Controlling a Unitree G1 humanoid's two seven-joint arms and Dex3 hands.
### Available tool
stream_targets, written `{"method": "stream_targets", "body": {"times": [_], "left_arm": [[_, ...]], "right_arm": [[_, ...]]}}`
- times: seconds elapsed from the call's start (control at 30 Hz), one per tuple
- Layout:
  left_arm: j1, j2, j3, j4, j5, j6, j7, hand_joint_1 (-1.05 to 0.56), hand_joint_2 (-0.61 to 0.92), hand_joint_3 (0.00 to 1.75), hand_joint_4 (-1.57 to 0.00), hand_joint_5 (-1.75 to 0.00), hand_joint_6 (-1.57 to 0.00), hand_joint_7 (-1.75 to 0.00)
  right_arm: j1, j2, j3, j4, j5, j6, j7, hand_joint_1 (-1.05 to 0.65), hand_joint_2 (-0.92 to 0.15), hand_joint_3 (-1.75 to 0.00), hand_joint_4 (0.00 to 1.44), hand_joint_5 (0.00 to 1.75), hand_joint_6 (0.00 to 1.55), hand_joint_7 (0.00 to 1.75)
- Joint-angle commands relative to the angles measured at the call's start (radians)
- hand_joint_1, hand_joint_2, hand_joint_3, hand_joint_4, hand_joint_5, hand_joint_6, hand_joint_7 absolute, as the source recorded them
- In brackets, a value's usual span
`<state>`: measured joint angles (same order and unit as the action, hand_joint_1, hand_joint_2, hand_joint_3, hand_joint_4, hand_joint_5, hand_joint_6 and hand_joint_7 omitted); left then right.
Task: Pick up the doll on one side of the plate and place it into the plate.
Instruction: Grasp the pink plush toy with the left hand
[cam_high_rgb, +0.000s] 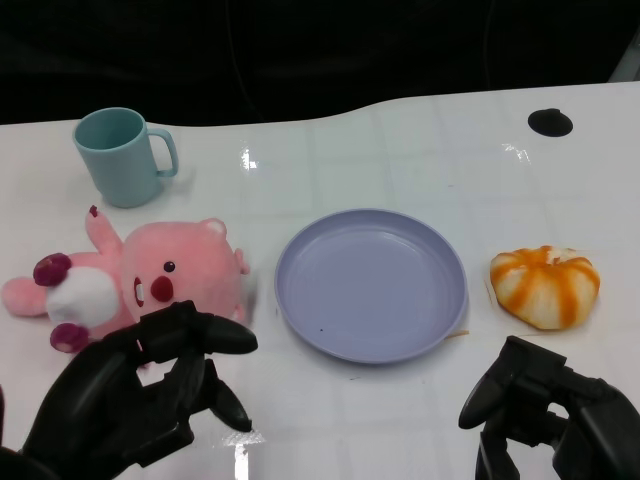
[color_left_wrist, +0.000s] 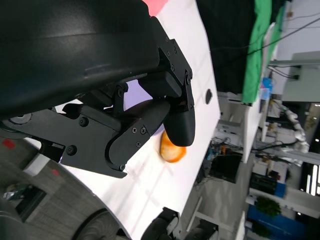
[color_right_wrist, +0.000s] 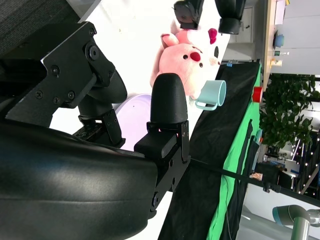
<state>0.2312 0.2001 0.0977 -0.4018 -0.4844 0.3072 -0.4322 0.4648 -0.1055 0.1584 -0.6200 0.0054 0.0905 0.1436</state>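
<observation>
Fingers (cam_high_rgb: 215, 340) of the left robot hand (cam_high_rgb: 140, 390) are spread apart and hold nothing. They hang just in front of the doll (cam_high_rgb: 140, 280), very near it but not gripping it. The right robot hand (cam_high_rgb: 555, 415) sits low on the other side, also holding nothing, with its fingers loosely curled.

Just past the left robot hand, the pink doll lies on its back on the white counter (cam_high_rgb: 400, 140), close to the left of the plate (cam_high_rgb: 370, 285). The plate has nothing in it. To the right of the plate sits an orange and white toy (cam_high_rgb: 545, 285). Behind the doll, far left of the plate, stands a blue cup (cam_high_rgb: 120, 155).

It looks like the reaching step. Next, the left robot hand should go forward, close around the doll's soft body, then lift it over to the plate.
</observation>
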Motion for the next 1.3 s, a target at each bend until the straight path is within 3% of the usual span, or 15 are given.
{"method": "stream_targets", "body": {"times": [0.03,0.07,0.2,0.57,0.77,1.07,1.3], "left_arm": [[-0.003,0.003,0.022,0.018,0.011,-0.076,-0.019,-0.33,0.82,0.44,-0.56,-1.23,-0.65,-0.71],[-0.005,0.005,0.024,0.021,0.021,-0.094,-0.019,-0.42,0.88,0.31,-0.5,-1.19,-0.61,-0.67],[-0.018,0.02,0.027,0.045,0.077,-0.203,-0.032,-0.57,0.92,0.2,-0.39,-1.08,-0.5,-0.57],[-0.056,0.1,0.046,0.076,0.295,-0.438,-0.011,-0.67,0.92,0.16,-0.16,-0.75,-0.3,-0.23],[-0.087,0.192,0.074,0.03,0.547,-0.424,0.074,-0.71,0.92,0.12,-0.01,-0.57,-0.2,-0.12],[-0.112,0.313,0.067,0.001,0.868,-0.375,0.109,-0.73,0.92,0.03,0.0,-0.3,-0.14,-0.04],[-0.155,0.361,0.022,0.01,1.077,-0.326,0.111,-0.74,0.91,0.01,0.0,-0.19,-0.13,-0.02]], "right_arm": [[0.001,-0.003,-0.003,-0.001,0.007,-0.01,0.001,0.14,-0.43,-1.4,0.72,1.75,0.59,1.57],[0.001,-0.003,-0.002,-0.002,0.009,-0.011,0.002,0.14,-0.43,-1.4,0.72,1.75,0.59,1.57],[0.007,0.0,0.004,-0.013,0.008,-0.002,-0.002,0.14,-0.43,-1.41,0.72,1.75,0.59,1.57],[0.006,0.0,0.011,-0.021,-0.004,0.004,-0.012,0.12,-0.42,-1.4,0.72,1.75,0.59,1.58],[0.004,-0.001,0.007,-0.022,0.005,0.011,-0.012,0.12,-0.43,-1.39,0.72,1.75,0.59,1.57],[0.009,-0.003,0.003,-0.025,0.01,0.01,-0.01,0.12,-0.44,-1.38,0.72,1.75,0.58,1.57],[0.009,-0.002,0.005,-0.028,0.003,0.017,-0.014,0.11,-0.44,-1.37,0.72,1.75,0.58,1.57]]}}
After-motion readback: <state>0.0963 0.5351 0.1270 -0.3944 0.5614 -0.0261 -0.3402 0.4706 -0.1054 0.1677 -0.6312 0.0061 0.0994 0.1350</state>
